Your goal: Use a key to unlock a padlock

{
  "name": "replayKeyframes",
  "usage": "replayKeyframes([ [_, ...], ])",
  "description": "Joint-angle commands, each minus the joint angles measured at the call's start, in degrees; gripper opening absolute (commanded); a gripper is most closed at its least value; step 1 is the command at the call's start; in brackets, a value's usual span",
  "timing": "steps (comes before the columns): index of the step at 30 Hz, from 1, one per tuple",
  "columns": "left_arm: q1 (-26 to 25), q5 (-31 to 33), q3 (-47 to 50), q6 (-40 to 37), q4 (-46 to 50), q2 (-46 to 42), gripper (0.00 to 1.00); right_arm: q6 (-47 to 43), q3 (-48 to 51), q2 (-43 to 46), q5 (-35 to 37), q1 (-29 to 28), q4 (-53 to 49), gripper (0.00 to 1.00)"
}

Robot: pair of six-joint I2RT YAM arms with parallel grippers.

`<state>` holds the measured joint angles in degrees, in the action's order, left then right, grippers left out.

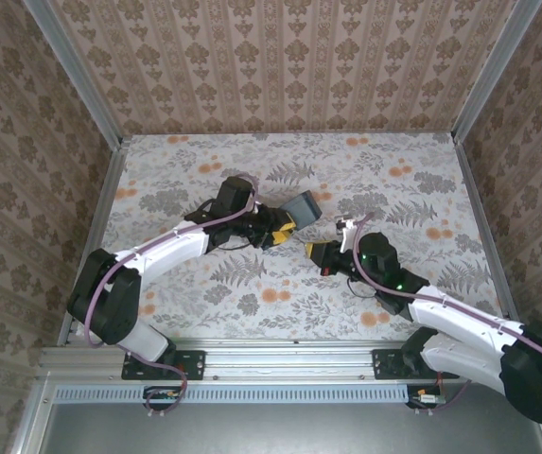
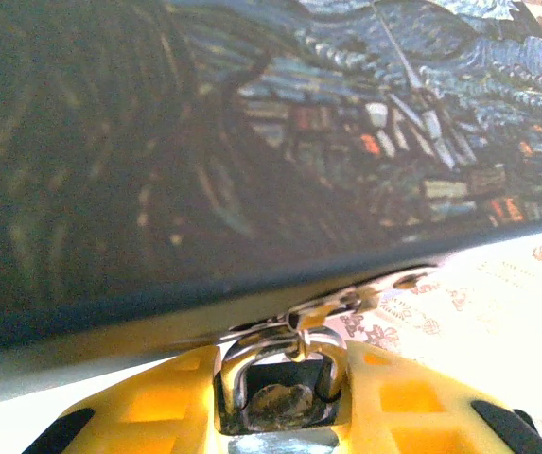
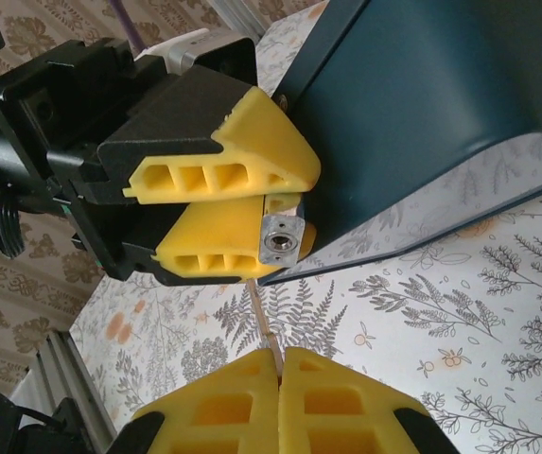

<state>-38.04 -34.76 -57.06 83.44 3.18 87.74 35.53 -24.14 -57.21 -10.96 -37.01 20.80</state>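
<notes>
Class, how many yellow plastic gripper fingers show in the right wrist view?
4. Two on the left gripper, upper left, clamping the small silvery metal padlock; two on the right gripper, bottom edge, pinched on a thin pale key.

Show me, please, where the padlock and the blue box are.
padlock [image 3: 280, 236]: right wrist view, silvery end of its body.
blue box [image 3: 412, 104]: right wrist view, its dark side wall.

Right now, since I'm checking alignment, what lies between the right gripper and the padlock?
The right wrist view shows the thin key shaft, pinched in the right gripper, spanning that gap toward the padlock; flowered table beneath.
</notes>
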Motion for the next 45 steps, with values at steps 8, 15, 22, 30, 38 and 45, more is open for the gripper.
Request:
replayKeyframes([
  [8,0.69,-0.92,-0.52,0.02,-2.28,-3.23,0.00,-1.86,-3.62,-3.52,1.29,-0.69,2.07,0.00],
  [15,0.69,-0.68,0.46,0.84,-3.45,-3.35,0.00,-2.26,-5.03,-5.53,0.82,-0.95,2.41,0.00],
  [22,0.87,-0.49,1.36,1.55,-4.89,-3.56,0.00,-2.72,-5.74,-6.51,0.63,-0.95,1.50,0.00],
  [30,1.13,-0.57,1.75,1.69,-5.15,-3.77,0.00,-2.50,-5.65,-7.64,1.51,-0.95,1.87,0.00],
  [38,1.22,-0.66,2.21,1.88,-5.51,-4.00,0.00,-2.39,-6.27,-8.53,1.64,-0.95,2.88,0.00],
  [45,1.26,-0.74,2.68,2.36,-6.44,-3.99,0.00,-2.31,-6.82,-9.21,1.52,-0.97,2.76,0.00],
])
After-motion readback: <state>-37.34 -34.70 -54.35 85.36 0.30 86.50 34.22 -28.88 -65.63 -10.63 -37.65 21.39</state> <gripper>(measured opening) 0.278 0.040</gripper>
